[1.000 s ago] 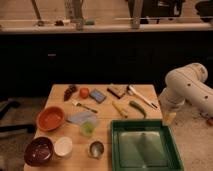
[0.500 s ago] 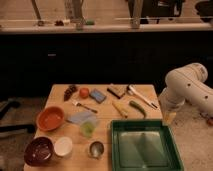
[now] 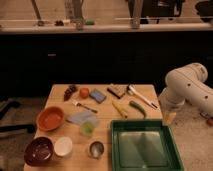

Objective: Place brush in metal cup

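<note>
The white long-handled brush [image 3: 141, 96] lies on the wooden table [image 3: 57, 97] at its far right, head toward the back. The small shiny metal cup [image 3: 96, 148] stands upright near the front edge, just left of the green tray. My white arm [image 3: 187, 87] hangs off the table's right side, and the gripper [image 3: 169, 118] points down beside the table's right edge. It is to the right of and nearer than the brush, and touches nothing.
A green tray [image 3: 172, 150] fills the front right. A pale-green cup [image 3: 88, 128], white bowl [image 3: 63, 146], dark bowl [image 3: 38, 150] and orange bowl [image 3: 50, 117] stand at the left. A fork [image 3: 84, 105], brown block [image 3: 117, 91], blue sponge [image 3: 98, 95] and other items lie mid-table.
</note>
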Available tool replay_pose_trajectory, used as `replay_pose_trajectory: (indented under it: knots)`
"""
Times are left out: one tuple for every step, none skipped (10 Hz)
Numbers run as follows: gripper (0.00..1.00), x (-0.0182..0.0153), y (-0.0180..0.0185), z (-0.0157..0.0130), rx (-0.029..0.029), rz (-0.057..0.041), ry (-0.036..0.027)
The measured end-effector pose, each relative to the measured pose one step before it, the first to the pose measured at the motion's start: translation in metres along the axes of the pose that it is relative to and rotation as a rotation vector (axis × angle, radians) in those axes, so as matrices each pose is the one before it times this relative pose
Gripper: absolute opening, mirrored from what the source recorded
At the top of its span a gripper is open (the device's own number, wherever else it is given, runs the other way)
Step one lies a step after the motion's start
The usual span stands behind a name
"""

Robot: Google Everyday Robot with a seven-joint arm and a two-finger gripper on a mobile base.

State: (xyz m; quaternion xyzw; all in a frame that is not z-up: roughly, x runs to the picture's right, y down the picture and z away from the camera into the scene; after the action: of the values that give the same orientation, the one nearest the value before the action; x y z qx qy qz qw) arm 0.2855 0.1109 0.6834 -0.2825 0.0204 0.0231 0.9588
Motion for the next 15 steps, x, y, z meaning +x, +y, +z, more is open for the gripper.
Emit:
replay_pose_trajectory:
  knots:
    - [0.8,0.00004,0.0,0.00002,0.00001,0.00009,0.00002]
    - [0.8,0.00039,-0.00005,0.00011,-0.00077,0.00193,0.00136]
    - [0.8,0.00162,-0.00123,0.00049,-0.00339,0.01051,-0.00181]
    - [0.8,0.00698,-0.00192,0.00342,-0.02229,0.04064,0.00782]
    - [0.8,0.00322,-0.01072,0.00363,-0.01512,0.07226,-0.00185]
    - [0.8,-0.00016,-0.00805,0.00333,-0.01081,0.049,0.00185]
    - [0.8,-0.00494,-0.00857,0.00304,-0.00239,0.04021,0.00087]
    - [0.8,-0.00925,-0.00936,0.00334,-0.00144,0.04664,-0.00565]
    - [0.8,-0.00809,-0.00831,0.00253,0.01001,0.06979,0.00113]
    - [0.8,-0.00244,-0.00508,0.00173,0.02378,0.08915,-0.00423]
    - [0.8,-0.00047,-0.0026,0.0012,0.03121,0.10519,-0.01264]
    - [0.8,-0.0047,-0.00014,0.00218,0.03795,0.08658,-0.02439]
    - [0.8,-0.00624,0.00055,0.00186,0.01925,0.03537,-0.02552]
    - [0.8,-0.00239,0.00061,0.0028,0.00804,0.02647,-0.02436]
    - [0.8,0.00172,-0.001,0.00079,0.00689,0.01798,-0.01191]
